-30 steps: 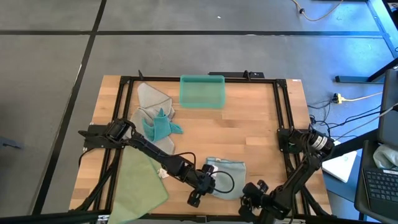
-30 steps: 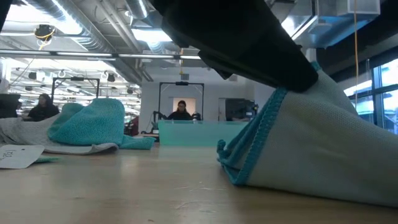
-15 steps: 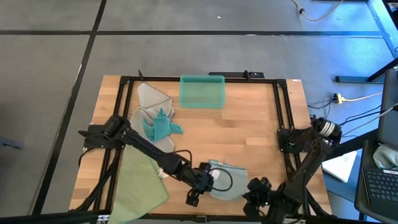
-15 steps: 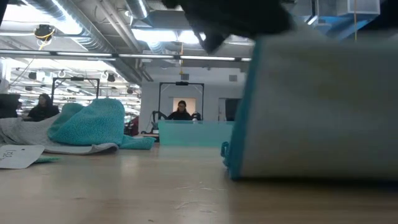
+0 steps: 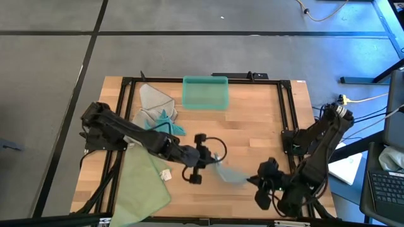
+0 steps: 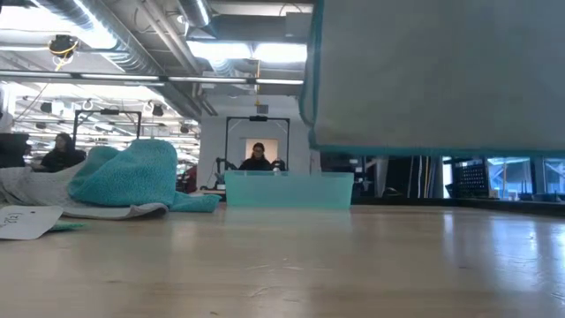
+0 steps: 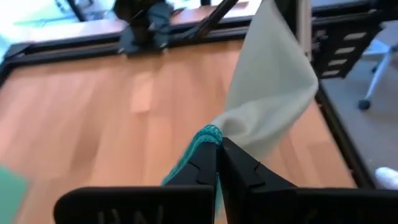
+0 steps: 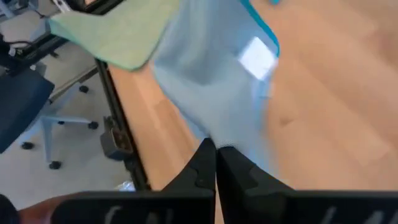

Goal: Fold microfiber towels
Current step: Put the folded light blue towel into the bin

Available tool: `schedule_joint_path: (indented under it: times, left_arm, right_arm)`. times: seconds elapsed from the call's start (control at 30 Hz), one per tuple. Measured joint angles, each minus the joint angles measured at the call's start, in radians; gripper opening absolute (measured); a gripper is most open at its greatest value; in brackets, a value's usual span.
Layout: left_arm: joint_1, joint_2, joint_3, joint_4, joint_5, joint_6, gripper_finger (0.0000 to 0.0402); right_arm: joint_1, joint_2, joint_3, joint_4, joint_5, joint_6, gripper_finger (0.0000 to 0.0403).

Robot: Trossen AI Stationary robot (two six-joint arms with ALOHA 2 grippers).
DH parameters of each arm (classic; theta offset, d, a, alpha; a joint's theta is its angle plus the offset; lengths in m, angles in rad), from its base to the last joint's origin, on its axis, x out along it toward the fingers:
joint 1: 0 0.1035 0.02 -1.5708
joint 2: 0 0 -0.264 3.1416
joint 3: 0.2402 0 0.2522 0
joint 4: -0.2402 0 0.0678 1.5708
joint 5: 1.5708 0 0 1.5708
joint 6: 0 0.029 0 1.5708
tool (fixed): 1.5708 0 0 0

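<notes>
- Left gripper [image 5: 214,159] and right gripper [image 5: 252,181], fingers pinched on opposite edges of the pale grey, teal-hemmed microfiber towel [image 5: 230,173], stretched between.
- Towel clear of the wooden table [image 6: 282,265], seen only low; white tag [image 8: 257,57] only right wrist.

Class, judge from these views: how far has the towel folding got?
Done: nothing looks folded. The pale green towel lies spread at the table's near-left edge. In hand: the left gripper and right gripper are each shut on a corner of the pale blue-green towel, lifted clear of the table. Left: this towel, plus the crumpled grey towel and teal towel.
</notes>
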Motion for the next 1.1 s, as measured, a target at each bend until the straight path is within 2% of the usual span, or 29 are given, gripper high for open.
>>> schedule_joint_path:
  times: [0.13,0.23,0.47,0.73,1.1]
  left_arm:
    - [0.013,-0.037,0.000,-0.057,-0.057,0.000,0.0000]
    - [0.013,-0.062,0.000,-0.132,-0.158,0.001,0.0000]
    - [0.056,-0.112,0.001,-0.270,-0.271,0.039,0.0000]
    - [0.132,-0.113,0.001,-0.271,-0.268,0.052,0.0000]
    - [0.275,-0.111,0.001,-0.359,-0.296,0.039,0.0000]
  right_arm:
    - [-0.038,-0.008,0.080,-0.108,0.023,-0.072,0.0001]
    - [-0.064,-0.008,0.123,-0.217,0.030,-0.090,0.0001]
    - [-0.144,-0.007,0.150,-0.398,0.050,-0.098,0.0000]
    - [-0.283,-0.007,0.150,-0.334,0.054,-0.329,0.0000]
    - [-0.568,-0.006,0.148,-0.281,0.051,-0.684,0.0000]
